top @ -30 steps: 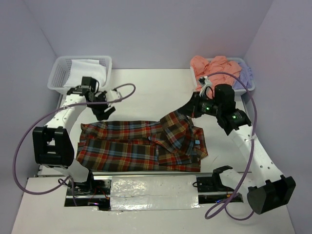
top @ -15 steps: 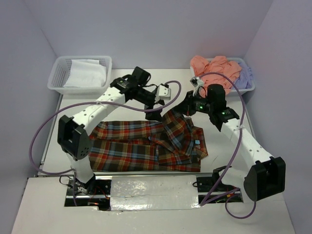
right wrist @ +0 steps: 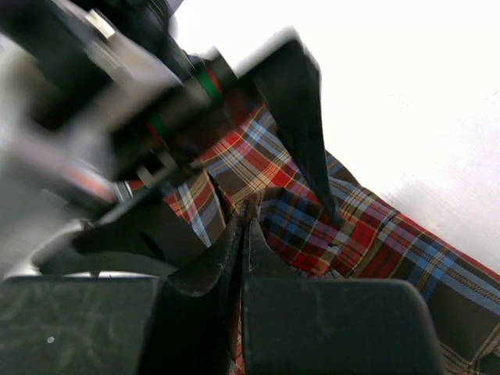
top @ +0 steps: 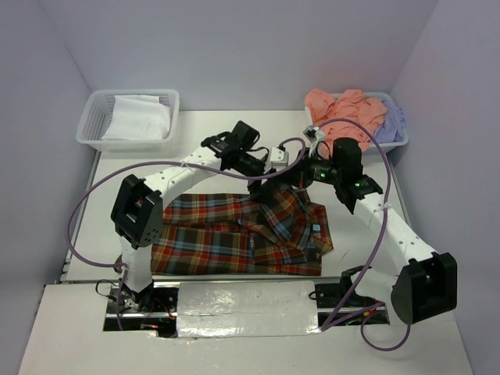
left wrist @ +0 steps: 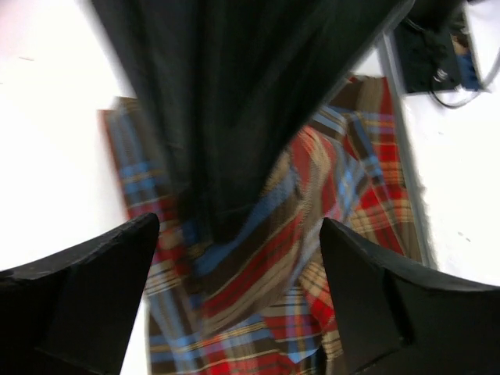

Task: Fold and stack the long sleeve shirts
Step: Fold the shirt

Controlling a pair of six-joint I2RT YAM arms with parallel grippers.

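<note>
Setting: a white tabletop (top: 211,148) walled in pale lilac, with a white left basket (top: 92,129) holding a white cloth (top: 141,117) at the far left corner.

Waiting pile: a pink shirt (top: 344,105) and a lavender shirt (top: 392,117) heaped in the right basket (top: 400,137) at the far right, neither of them folded yet.

Shirt in hand: the plaid shirt (top: 226,238) lies spread across the near middle of the tabletop, its right part bunched, with one flap raised off the surface.

Right end effector (right wrist: 246,209): closed, pinching the raised plaid flap. It has barely shifted in the last second.

Left end effector (left wrist: 238,230): jaws spread wide and holding nothing, with plaid cloth showing below the gap.

What changed: a second ago the left arm was out by the shirt's far left edge, near the left basket. It has since swung across to the middle and now sits just beside the right end effector (its wrist view is half filled by that dark arm).

Meaning: probably a second grip on the lifted flap is coming, so both arms can carry the fold. This looks early, with one shirt only partly folded.

Risk: the two arms are crowded together over the same small patch of cloth.
</note>
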